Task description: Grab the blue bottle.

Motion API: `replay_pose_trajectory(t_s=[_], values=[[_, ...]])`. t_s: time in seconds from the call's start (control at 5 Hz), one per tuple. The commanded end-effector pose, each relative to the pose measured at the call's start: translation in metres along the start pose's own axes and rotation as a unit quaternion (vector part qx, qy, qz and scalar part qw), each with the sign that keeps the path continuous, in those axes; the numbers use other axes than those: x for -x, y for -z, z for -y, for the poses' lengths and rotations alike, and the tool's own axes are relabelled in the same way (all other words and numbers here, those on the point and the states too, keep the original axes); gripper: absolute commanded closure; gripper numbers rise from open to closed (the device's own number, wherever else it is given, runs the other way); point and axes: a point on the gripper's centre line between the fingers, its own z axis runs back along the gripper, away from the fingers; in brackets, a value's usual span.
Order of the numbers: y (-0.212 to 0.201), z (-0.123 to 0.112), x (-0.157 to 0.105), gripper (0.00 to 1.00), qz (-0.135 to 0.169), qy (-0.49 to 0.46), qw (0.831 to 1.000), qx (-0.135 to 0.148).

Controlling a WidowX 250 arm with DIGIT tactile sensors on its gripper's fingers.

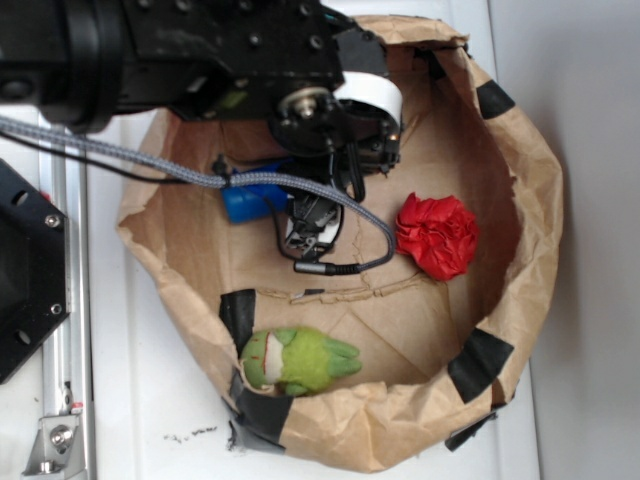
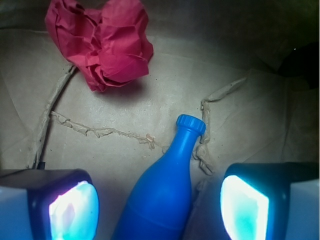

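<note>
In the wrist view the two fingers [image 2: 160, 205] stand wide apart at the bottom corners, their pads glowing pale cyan, one pad [image 2: 72, 207] at the lower left and the other at the lower right. Neither pad touches anything. Between them lies the blue bottle [image 2: 165, 185], on its side on the brown paper floor, its broad body nearest and running off the bottom edge. There is a gap to each finger, and the body sits a little closer to the left one. The bottle leans so that its neck points away from the fingers and slightly toward the right one, ending in a rimmed mouth well beyond the fingertips.

Farther out, past the bottle's mouth and off toward the left finger's side, sits the crumpled red paper ball [image 2: 102, 42], well apart from the bottle, with torn paper seams running across the floor between them.

In the exterior view the black arm reaches down into a brown paper bag [image 1: 520, 260] with rolled walls patched with black tape, standing on the white desk [image 1: 150, 400]. The arm hides most of the bottle [image 1: 250, 200]; only a blue piece shows beside the fingers [image 1: 312, 228]. The red ball [image 1: 437, 235] rests on the bag floor to one side, and a green plush toy [image 1: 300, 362] lies against the bag's near wall, farthest from the fingers.
</note>
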Motion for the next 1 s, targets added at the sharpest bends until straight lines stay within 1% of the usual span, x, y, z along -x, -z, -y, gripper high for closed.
replay_pose_trajectory(t_s=[0.0,0.2,0.4,0.6,0.8], values=[[-0.002,0.017,-0.007,0.00,-0.011,-0.020,0.999,-0.026],[0.019,0.039,0.022,0.00,-0.019,-0.003,0.999,-0.029],[0.025,0.023,-0.009,0.00,-0.015,-0.002,1.000,0.012],[0.027,0.021,-0.009,0.00,-0.015,-0.004,1.000,0.021],[0.027,0.023,-0.002,0.00,-0.013,-0.003,0.999,0.031]])
